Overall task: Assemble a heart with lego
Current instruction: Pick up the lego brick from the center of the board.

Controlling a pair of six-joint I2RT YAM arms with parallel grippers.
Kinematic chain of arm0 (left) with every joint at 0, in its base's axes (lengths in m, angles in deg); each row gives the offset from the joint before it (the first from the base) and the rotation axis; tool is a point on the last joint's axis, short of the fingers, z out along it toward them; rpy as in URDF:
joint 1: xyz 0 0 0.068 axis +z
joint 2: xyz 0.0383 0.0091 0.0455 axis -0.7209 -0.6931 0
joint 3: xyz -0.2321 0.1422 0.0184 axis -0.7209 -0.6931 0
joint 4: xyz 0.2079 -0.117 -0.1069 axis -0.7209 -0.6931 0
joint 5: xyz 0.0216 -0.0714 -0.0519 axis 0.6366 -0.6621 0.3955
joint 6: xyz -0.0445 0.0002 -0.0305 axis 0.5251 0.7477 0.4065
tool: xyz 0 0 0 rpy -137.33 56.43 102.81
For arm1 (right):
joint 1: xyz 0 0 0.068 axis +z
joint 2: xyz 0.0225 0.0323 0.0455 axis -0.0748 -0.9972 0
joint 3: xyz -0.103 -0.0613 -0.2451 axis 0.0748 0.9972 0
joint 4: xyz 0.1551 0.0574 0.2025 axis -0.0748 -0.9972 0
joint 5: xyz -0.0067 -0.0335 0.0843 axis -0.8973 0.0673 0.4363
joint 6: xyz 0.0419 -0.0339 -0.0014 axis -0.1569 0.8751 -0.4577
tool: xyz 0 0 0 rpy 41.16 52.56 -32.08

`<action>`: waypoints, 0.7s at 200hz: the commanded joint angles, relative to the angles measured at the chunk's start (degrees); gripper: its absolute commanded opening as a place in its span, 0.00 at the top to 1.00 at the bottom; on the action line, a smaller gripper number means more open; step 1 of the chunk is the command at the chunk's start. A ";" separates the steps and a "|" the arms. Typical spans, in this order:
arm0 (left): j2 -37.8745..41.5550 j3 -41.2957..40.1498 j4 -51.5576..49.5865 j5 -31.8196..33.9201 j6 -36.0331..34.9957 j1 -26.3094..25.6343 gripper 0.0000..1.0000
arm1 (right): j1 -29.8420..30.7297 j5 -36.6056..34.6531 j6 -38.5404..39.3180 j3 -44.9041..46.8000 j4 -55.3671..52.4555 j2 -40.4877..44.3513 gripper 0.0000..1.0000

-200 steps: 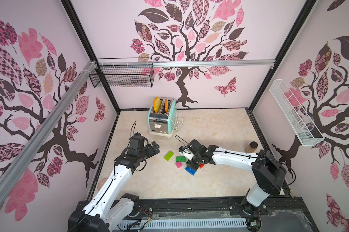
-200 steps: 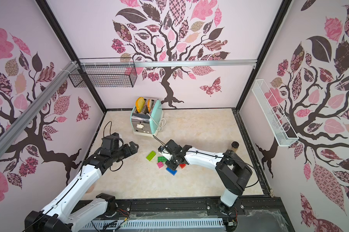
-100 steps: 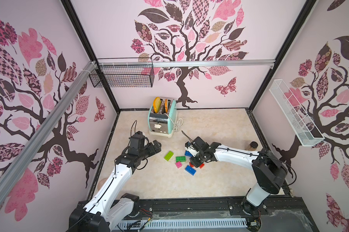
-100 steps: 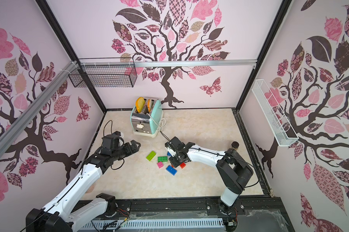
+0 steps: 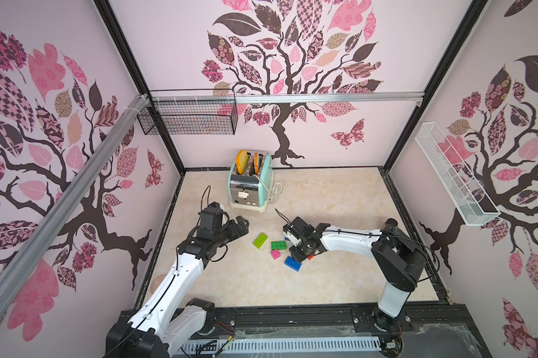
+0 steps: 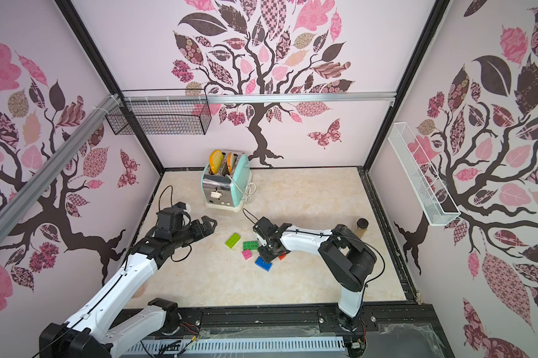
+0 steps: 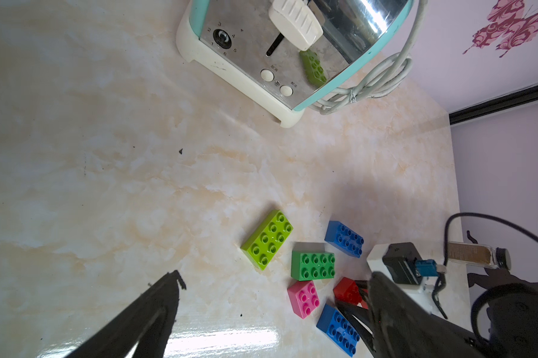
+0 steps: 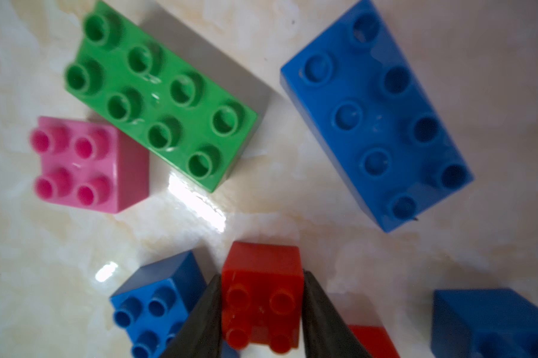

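Observation:
The lego bricks lie loose and apart on the table; no joined heart is in view. My right gripper (image 8: pixel 261 276) points down, closing on a small red brick (image 8: pixel 261 297), one finger on each side. Around it lie a small blue brick (image 8: pixel 156 303), a second red brick (image 8: pixel 373 341), a pink brick (image 8: pixel 85 164), a dark green brick (image 8: pixel 159 93) and two long blue bricks (image 8: pixel 376 114). A lime brick (image 5: pixel 260 240) lies furthest left. My left gripper (image 5: pixel 241 226) hovers open left of the lime brick, holding nothing.
A mint toaster (image 5: pixel 251 186) with two slices and a coiled cord stands at the back. A small brown jar (image 6: pixel 362 224) stands near the right edge. A black wire basket (image 5: pixel 188 119) and a white wire shelf (image 5: pixel 453 176) hang on the walls.
My right gripper has come down among the bricks and its jaws have narrowed around the red brick. The left arm has barely moved.

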 commanded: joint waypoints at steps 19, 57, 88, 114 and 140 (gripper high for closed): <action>0.84 -0.91 1.62 -1.14 -0.93 0.24 0.03 | 0.51 -2.53 -2.12 -0.70 -0.43 -0.20 0.71; 0.18 -1.96 3.56 -3.75 -0.67 0.16 0.03 | 0.12 -3.74 0.79 -2.31 -3.41 3.44 0.77; -0.42 -2.82 5.31 -4.83 -0.83 -1.01 0.03 | -4.27 -0.84 4.49 -5.14 -6.49 6.65 0.77; -1.61 -2.58 5.73 -4.33 -0.91 -3.36 0.03 | -9.30 -0.49 8.93 -10.55 -8.26 5.42 0.77; -3.03 -2.32 6.08 -4.28 -0.34 -4.74 0.03 | -13.03 -1.08 14.05 -19.12 -10.27 -1.64 0.77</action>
